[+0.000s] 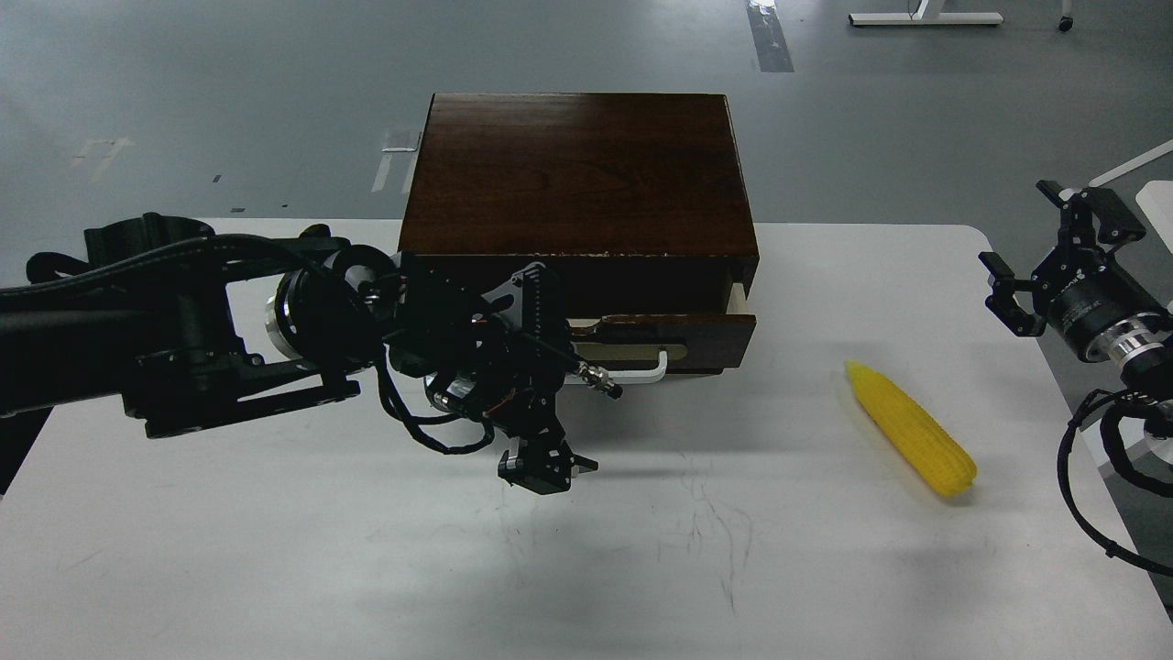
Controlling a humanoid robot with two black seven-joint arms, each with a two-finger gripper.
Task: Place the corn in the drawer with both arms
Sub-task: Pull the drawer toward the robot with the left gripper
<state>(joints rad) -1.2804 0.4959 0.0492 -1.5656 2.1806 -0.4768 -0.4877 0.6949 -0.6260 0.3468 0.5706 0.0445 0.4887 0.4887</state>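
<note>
The yellow corn (912, 442) lies on the white table (275, 568), right of the dark brown box (577, 174), pointed end towards the box. The drawer (683, 328) stands a little way out, with pale wood showing at its right corner. My left gripper (545, 376) is at the left end of the white handle (641, 371). Its two fingers stand apart, one finger (533, 286) up by the drawer front, the other down over the table. How it holds the handle is hidden. My right gripper (1022, 234) is open and empty, up at the table's right edge, beyond the corn.
The box stands at the table's far edge. Grey floor lies beyond it. My left arm's bulk (183, 321) covers the table's left part. Cables (1090, 477) hang by the right arm, off the table's right edge.
</note>
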